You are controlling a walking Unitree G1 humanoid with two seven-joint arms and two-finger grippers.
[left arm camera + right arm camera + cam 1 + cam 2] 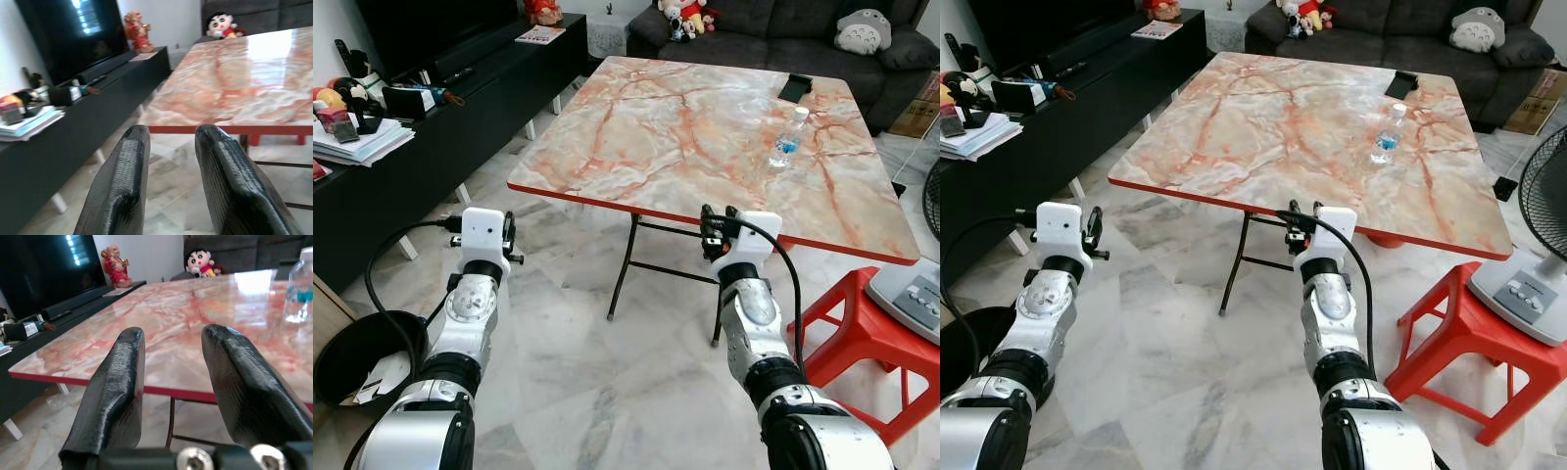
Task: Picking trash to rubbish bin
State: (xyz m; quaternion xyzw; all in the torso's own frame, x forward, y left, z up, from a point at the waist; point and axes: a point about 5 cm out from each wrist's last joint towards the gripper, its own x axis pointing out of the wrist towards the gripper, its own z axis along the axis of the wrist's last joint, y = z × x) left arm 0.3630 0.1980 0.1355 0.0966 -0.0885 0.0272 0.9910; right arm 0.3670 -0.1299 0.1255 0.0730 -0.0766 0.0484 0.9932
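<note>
A: How do the fingers stand?

B: Both pairs are parted with nothing between them. The right gripper hangs at the near red edge of the marble table, mid-frame; the left gripper sits lower left, over the floor.

A: And the trash?

B: A clear plastic bottle with a blue label stands upright on the table's right side, well apart from both grippers. Beyond it lies a dark flat thing, too small to name.

A: The bin?

B: A black rubbish bin at the lower left edge, partly cut off behind the left arm and cable, with pale scraps inside. A red stool sits lower right, part hidden.
</note>
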